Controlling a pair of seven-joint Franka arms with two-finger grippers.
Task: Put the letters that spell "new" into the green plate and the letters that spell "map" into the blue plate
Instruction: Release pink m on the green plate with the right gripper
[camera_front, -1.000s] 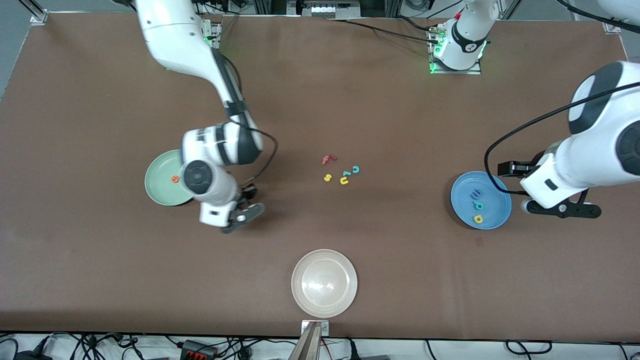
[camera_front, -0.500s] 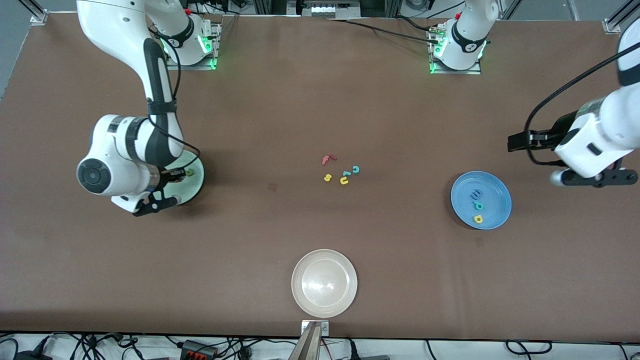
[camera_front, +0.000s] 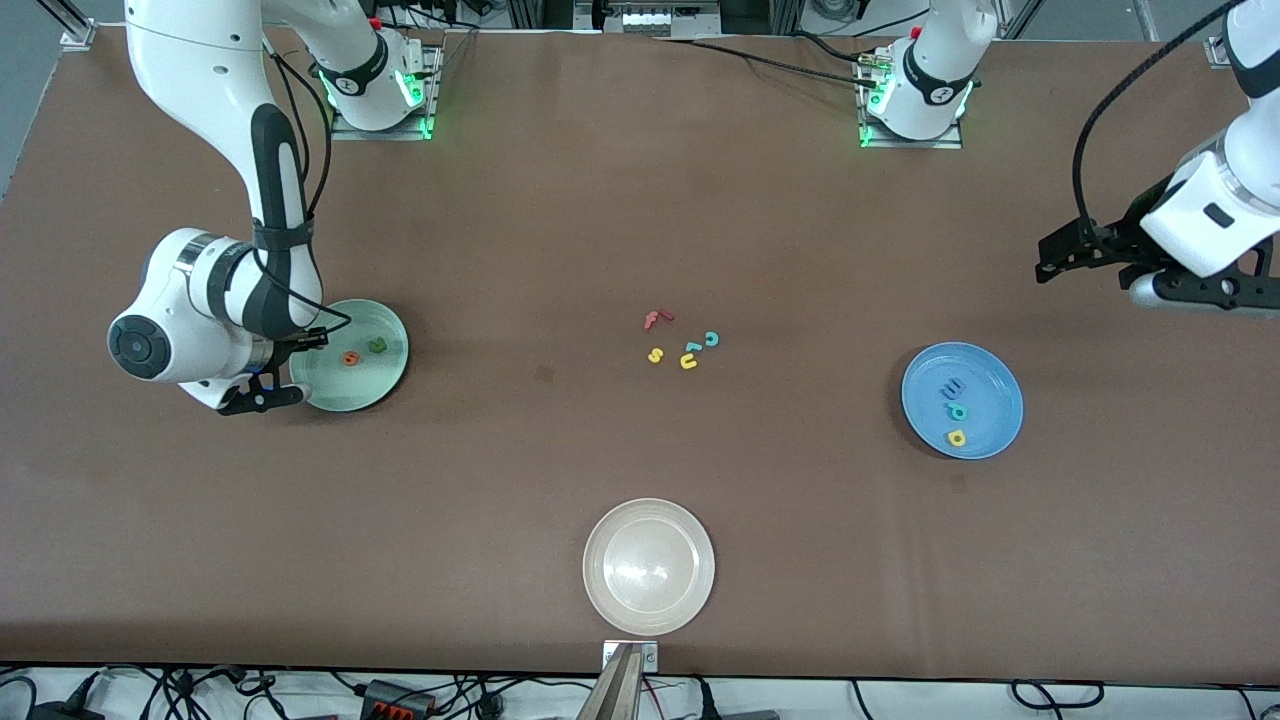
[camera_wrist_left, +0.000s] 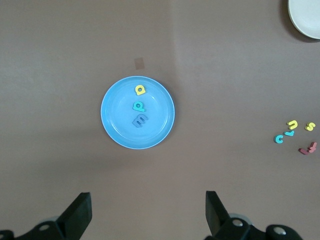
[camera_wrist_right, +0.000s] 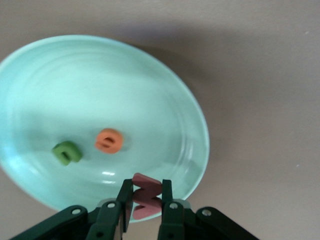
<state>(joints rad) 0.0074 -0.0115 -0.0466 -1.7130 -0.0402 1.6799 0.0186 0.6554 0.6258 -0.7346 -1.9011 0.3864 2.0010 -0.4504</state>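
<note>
My right gripper (camera_wrist_right: 146, 191) is shut on the pinkish-red "w" (camera_wrist_right: 145, 181) and hangs over the rim of the green plate (camera_wrist_right: 150, 100). Inside that plate lie the orange "e" (camera_wrist_right: 109, 140) and the olive "n" (camera_wrist_right: 67, 152). The front view shows the right gripper (camera_front: 262, 398) at the edge of the green plate (camera_front: 378, 382), with "e" (camera_front: 350, 358) and "n" (camera_front: 377, 345) in it. The blue plate (camera_front: 992, 385) holds the blue "m" (camera_wrist_left: 141, 119), teal "p" (camera_wrist_left: 138, 106) and yellow "a" (camera_wrist_left: 140, 90). My left gripper (camera_wrist_left: 148, 210) is open and empty, high over bare table beside the blue plate (camera_wrist_left: 157, 102).
A cream-white plate (camera_front: 649, 567) sits near the front edge. Mid-table lies a small cluster of loose letters: a red "f" (camera_front: 657, 319), a teal "c" (camera_front: 711, 339), a yellow "s" (camera_front: 655, 355) and a yellow "u" (camera_front: 688, 361).
The right arm has swung from mid-table to the green plate, carrying the "w". The left arm has lifted away from the blue plate toward its own end of the table.
</note>
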